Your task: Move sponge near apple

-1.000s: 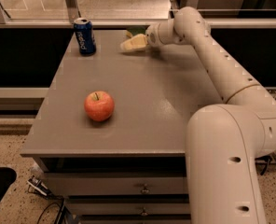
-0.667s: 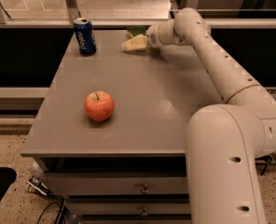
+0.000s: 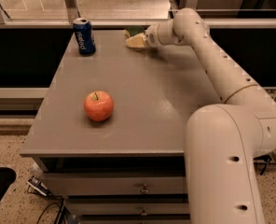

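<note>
The sponge (image 3: pixel 135 39), pale yellow with a dark green top, lies tilted at the far edge of the grey table (image 3: pixel 142 120), right of its middle. My gripper (image 3: pixel 146 38) reaches in from the right and sits right at the sponge's right side, touching or enclosing it. The red-orange apple (image 3: pixel 99 106) stands on the table's near left part, well apart from the sponge and the gripper.
A blue soda can (image 3: pixel 84 36) stands upright at the table's far left corner. My white arm (image 3: pixel 212 64) spans the table's right side, with its bulky base (image 3: pixel 222 167) at the front right. A railing runs behind the table.
The sponge and gripper have shifted very slightly. The apple and the can have not moved.
</note>
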`<state>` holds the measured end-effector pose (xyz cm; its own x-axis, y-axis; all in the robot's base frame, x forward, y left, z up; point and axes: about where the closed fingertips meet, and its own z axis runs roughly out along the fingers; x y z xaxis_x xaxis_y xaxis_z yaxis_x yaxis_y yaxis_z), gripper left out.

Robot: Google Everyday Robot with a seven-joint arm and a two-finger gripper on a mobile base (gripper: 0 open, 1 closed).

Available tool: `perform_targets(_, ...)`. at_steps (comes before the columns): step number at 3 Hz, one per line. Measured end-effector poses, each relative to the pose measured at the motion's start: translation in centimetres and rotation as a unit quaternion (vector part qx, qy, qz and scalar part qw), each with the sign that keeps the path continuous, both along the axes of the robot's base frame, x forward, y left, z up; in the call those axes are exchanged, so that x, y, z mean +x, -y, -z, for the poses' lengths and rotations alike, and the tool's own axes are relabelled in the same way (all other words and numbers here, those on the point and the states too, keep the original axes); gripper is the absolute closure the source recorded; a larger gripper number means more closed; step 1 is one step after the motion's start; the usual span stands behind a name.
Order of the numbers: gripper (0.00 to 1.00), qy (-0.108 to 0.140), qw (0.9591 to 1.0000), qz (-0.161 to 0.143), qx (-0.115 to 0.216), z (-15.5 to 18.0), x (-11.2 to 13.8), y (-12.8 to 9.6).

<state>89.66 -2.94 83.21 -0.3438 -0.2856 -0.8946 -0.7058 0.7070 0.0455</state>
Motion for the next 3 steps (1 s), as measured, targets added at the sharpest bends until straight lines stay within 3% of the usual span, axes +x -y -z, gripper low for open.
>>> perform_targets(1,0.84,0.000,1.0000,0.000,0.000,-0.28,0.00,-0.01)
perform_targets(2,1.00,0.000,1.0000,0.000,0.000,-0.54,0.00,-0.02)
perform_targets(3,1.00,0.000,1.0000,0.000,0.000,-0.59,0.00,-0.02)
